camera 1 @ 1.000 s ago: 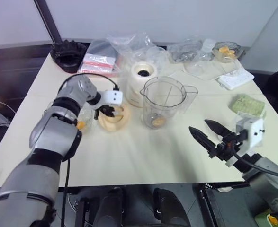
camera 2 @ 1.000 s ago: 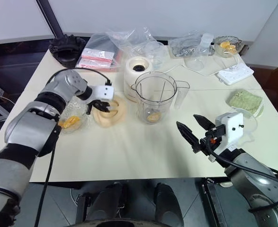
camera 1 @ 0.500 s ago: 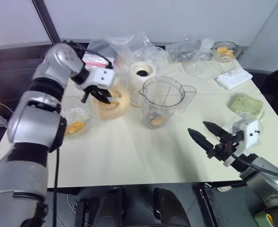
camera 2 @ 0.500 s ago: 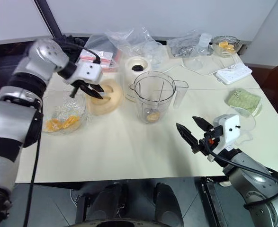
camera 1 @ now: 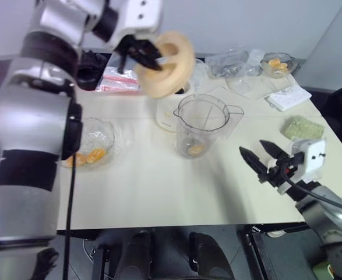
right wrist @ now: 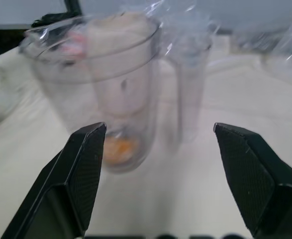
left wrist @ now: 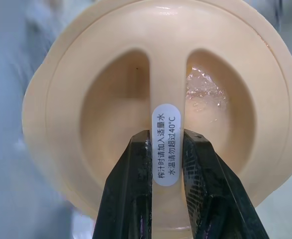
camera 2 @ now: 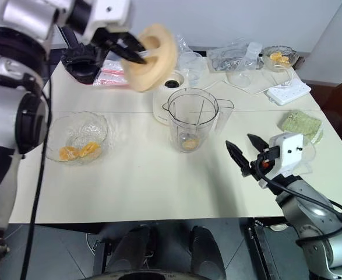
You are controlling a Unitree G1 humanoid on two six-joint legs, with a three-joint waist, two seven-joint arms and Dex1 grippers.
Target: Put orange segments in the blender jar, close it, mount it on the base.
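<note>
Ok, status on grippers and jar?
Left gripper shut on lid, held above table. Right gripper open, beside jar. Segments in jar; rim unobstructed.

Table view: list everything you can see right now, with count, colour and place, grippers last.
Clear plastic blender jar: one, mid-table, an orange segment at its bottom.
Cream-white motor base: one, behind the jar.
Round peach lid: one, held in the air above the base.
Scalloped glass bowl: one, left of the jar, with orange segments inside.
Black ridged ring: one, far left corner.
Clear plastic bags: several, along the far edge.
White power strip: one, far right.
Green sponge: one, right edge.
Left gripper: shut on the lid's centre bar.
Right gripper: open, right of the jar.
</note>
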